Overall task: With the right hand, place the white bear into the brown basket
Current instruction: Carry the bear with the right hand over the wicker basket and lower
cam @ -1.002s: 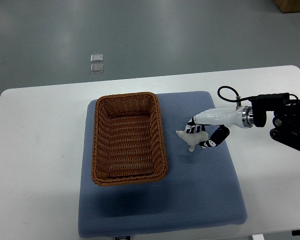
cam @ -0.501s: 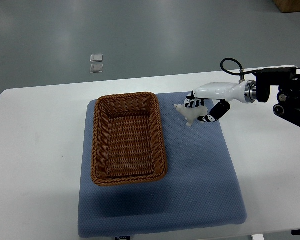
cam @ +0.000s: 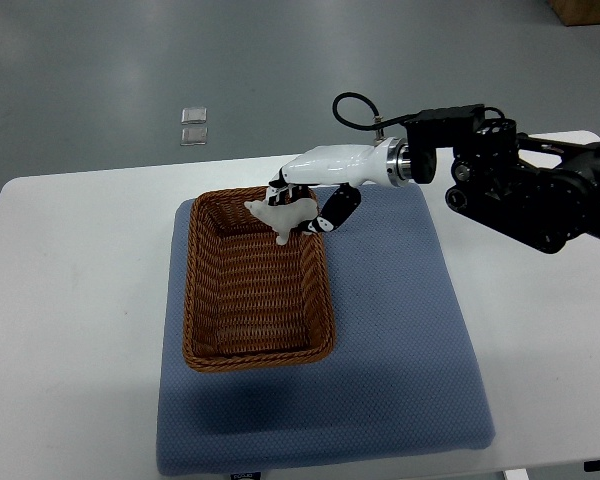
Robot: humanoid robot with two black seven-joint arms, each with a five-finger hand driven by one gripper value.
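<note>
Bear, white [cam: 277, 216], hangs in the clenched fingers of the right hand [cam: 305, 203], above the far right corner of the brown basket [cam: 257, 276], clear of the weave so it can likely drop inside. Basket sits on a blue mat [cam: 400, 330] over the white table [cam: 70, 300].

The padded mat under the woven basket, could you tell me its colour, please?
Blue padded mat, clearest in the top view.

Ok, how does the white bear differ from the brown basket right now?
The white bear is small, smooth and pale; the brown basket is large, woven and rectangular. The bear is gripped in the right hand above the basket's far end, while the basket rests on the blue mat. Both are over the mat.
</note>
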